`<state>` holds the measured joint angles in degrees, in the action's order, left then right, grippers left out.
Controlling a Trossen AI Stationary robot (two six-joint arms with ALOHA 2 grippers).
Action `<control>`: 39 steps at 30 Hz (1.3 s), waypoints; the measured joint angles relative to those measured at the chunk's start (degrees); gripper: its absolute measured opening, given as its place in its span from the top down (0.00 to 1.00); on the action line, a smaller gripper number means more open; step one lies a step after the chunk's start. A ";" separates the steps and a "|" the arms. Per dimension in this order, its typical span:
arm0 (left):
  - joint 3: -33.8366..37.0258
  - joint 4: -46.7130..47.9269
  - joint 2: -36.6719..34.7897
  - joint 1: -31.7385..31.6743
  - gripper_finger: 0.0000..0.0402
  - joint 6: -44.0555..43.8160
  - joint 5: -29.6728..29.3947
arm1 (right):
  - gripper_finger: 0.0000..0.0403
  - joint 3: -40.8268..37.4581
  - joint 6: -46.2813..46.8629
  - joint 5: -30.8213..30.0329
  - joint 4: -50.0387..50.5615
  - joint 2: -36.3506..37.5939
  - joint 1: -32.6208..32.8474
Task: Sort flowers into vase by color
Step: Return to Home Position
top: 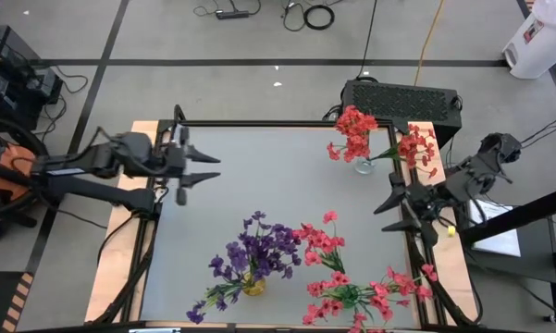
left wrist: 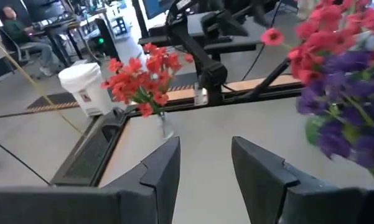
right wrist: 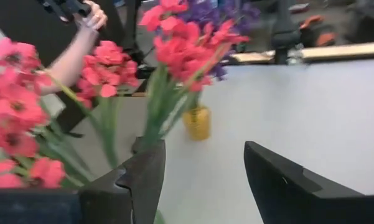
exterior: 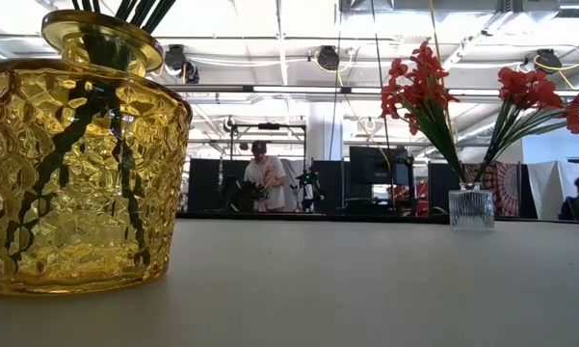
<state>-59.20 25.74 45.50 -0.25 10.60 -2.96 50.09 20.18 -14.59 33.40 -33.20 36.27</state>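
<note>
the yellow vase [exterior: 77, 173] stands closest to the low camera, knobbly glass with dark stems crossing inside it. its purple flowers [top: 254, 254] spread above it. it sits forward of the left gripper [top: 220, 167] and off to one side, well apart from it, toward the front edge of the table [top: 278, 194]. just beside it, and nearer the right gripper [top: 381, 219], the pink flowers [top: 336, 280] fan out of the green vase [top: 349, 296]. their outer blossoms come near that gripper without touching it.

the left gripper hovers just inside the table's left edge, pointing across the grey top. its fingers [left wrist: 165, 171] are part open with nothing between them. the right gripper hangs at the opposite edge, angled back over the table, its fingers [right wrist: 143, 177] likewise part open and empty. the two grippers are well apart, with bare table between them.

past the right gripper, near its far side, the red flowers [top: 356, 134] rise in two bunches from the clear vase [exterior: 472, 207]. they stand ahead of the left gripper, far across the table. each colour stands in its own vase.

behind the table a person [exterior: 265, 173] stands in the room. in the right wrist view a person's hand [right wrist: 93, 15] holds something dark beyond the pink blossoms.
</note>
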 joint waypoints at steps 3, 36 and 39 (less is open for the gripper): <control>1.01 2.64 -3.74 0.00 0.62 -1.23 0.61 | 0.48 0.00 -3.33 -3.02 2.11 2.05 0.00; 40.72 -12.51 -35.82 0.00 0.62 -9.97 -0.54 | 0.48 -15.55 -19.01 -6.55 0.03 29.21 -0.02; 42.87 -14.86 -35.83 0.00 0.62 -10.35 -0.75 | 0.48 -19.23 -19.88 -6.58 -4.54 30.84 -0.07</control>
<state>-16.33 10.88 9.67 -0.25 0.25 -3.71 30.85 0.30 -21.17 28.85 -2.36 36.21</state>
